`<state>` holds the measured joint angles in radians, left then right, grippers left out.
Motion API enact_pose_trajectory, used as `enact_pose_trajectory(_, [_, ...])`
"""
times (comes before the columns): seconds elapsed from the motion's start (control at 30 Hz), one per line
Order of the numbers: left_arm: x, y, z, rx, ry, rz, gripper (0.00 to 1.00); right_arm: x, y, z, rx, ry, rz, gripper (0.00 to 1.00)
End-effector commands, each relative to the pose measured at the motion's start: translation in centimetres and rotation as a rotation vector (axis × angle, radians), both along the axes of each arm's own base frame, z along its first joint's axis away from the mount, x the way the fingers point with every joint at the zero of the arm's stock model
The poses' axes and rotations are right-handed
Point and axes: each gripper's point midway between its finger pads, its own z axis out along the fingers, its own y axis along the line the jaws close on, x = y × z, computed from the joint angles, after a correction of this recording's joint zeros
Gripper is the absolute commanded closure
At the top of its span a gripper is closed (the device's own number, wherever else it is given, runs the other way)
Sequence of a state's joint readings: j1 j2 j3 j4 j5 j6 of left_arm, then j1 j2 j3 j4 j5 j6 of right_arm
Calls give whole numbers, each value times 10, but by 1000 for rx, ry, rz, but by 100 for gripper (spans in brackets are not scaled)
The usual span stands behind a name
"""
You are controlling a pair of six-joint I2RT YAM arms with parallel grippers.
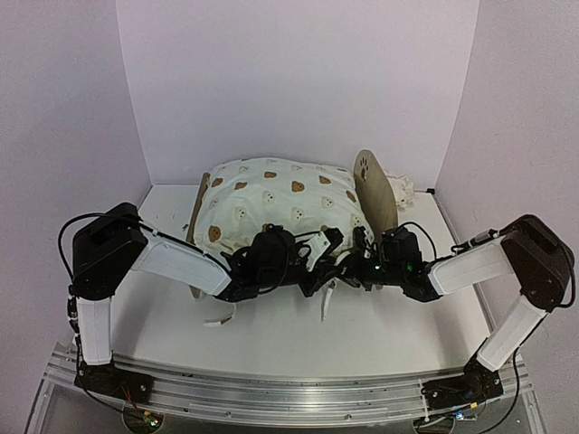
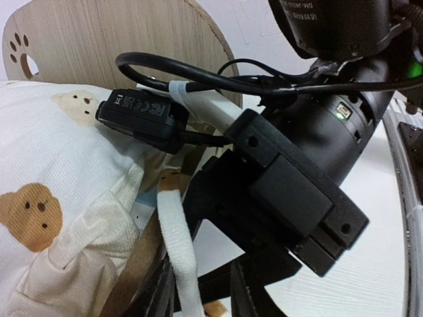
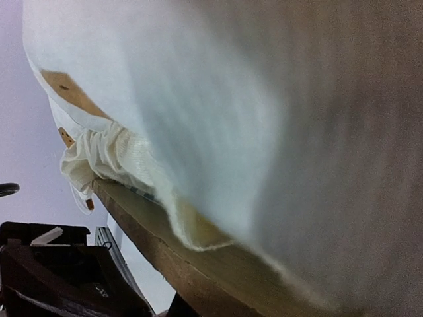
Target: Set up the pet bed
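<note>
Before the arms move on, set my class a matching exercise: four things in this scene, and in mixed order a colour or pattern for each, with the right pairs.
Things
1. cushion
2. headboard
3. table
4. rail

Looks
A. silver metal
B. cream with brown bear faces
C. plain white
D. light wood with a paw-print cutout

Pairs: 1-B, 2-D, 3-C, 4-A

A plain white back wall stands behind a white table, with a left wall and a right wall tinted pale lilac. A ribbed aluminium rail runs along the table's near edge. Light falls soft and even.
</note>
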<state>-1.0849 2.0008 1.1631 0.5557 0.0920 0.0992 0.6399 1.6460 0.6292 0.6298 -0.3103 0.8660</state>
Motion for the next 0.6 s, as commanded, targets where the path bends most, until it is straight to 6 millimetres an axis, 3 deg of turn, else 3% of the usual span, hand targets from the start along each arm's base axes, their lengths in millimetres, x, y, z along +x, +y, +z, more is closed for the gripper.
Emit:
enact_pose_trajectory(0.0, [-41,12,12,82,-61,-199,61,27,3,42,87,-149,-61,100])
enact_pose_trajectory(0.1, [-55,21,15,108,-85,-266,52,30,4,42,85,-154,-61,100])
enact_pose_trajectory(0.23, [-53,36,15,137,-98,-271,51,32,7,39,84,-148,-54,100])
enact_pose_trajectory(0.37, [-26,55,25,149,-193,-193,61,31,7,39,84,-146,-53,100])
enact_pose_trajectory(0.57, [13,71,46,205,-613,-48,63,32,5,39,82,-148,-62,100])
